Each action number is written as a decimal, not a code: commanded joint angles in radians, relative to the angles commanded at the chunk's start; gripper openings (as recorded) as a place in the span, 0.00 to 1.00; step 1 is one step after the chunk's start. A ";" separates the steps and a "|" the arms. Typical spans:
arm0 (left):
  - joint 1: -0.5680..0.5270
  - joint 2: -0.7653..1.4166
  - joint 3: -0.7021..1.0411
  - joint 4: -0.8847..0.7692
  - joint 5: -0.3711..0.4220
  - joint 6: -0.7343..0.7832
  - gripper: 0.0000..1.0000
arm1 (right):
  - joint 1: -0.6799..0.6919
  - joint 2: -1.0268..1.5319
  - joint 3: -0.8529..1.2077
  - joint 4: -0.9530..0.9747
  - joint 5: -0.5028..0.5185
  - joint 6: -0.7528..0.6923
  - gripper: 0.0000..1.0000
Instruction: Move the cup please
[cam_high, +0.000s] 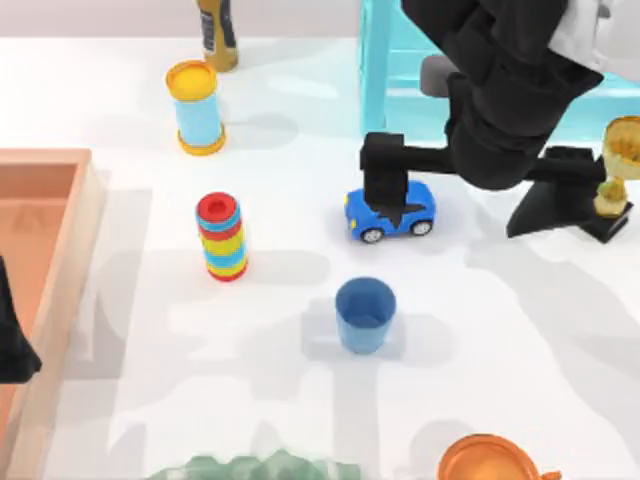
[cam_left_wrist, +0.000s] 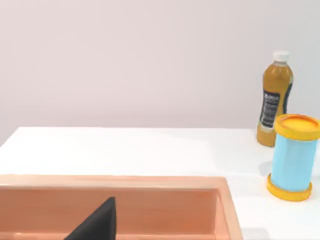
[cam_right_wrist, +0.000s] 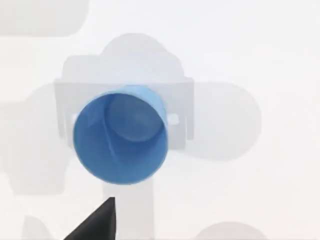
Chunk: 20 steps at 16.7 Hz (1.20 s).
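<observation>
Below my right gripper (cam_high: 470, 195), toward the near edge of the white surface (cam_high: 520, 340), the cup (cam_high: 365, 314) stands upright with its mouth open to the camera, apart from everything around it. The right wrist view looks straight down into that cup (cam_right_wrist: 120, 134), so the jaws hover above it with clear air between them; they stand wide, one dark finger (cam_high: 384, 172) over the blue toy car (cam_high: 391, 212) and the other finger (cam_high: 560, 195) out toward the gold trophy (cam_high: 618, 165). The car sits just behind the cup, under the left-hand finger of that gripper. A striped red, yellow and blue cylinder (cam_high: 222, 237) stands to the left of the jaws, and farther back on that side are a light-blue cylinder with yellow rims (cam_high: 198, 106) and an amber bottle (cam_high: 217, 35). Behind the right arm is a teal frame (cam_high: 385, 70). An orange cup (cam_high: 490, 462) pokes in at the near edge, with a green object (cam_high: 255, 468) beside it. My left arm (cam_high: 15, 340) is parked over the orange tray (cam_high: 45, 190) at the left side; I cannot tell how its jaws stand.
</observation>
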<state>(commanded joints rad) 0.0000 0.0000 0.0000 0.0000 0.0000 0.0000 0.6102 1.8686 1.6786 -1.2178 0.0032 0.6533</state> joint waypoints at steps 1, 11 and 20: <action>0.000 0.000 0.000 0.000 0.000 0.000 1.00 | 0.021 0.062 0.055 -0.037 0.000 0.016 1.00; 0.000 0.000 0.000 0.000 0.000 0.000 1.00 | 0.076 0.230 0.207 -0.138 -0.002 0.055 1.00; 0.000 0.000 0.000 0.000 0.000 0.000 1.00 | 0.082 0.279 -0.023 0.147 -0.001 0.057 1.00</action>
<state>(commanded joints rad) 0.0000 0.0000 0.0000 0.0000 0.0000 0.0000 0.6923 2.1478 1.6553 -1.0706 0.0023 0.7107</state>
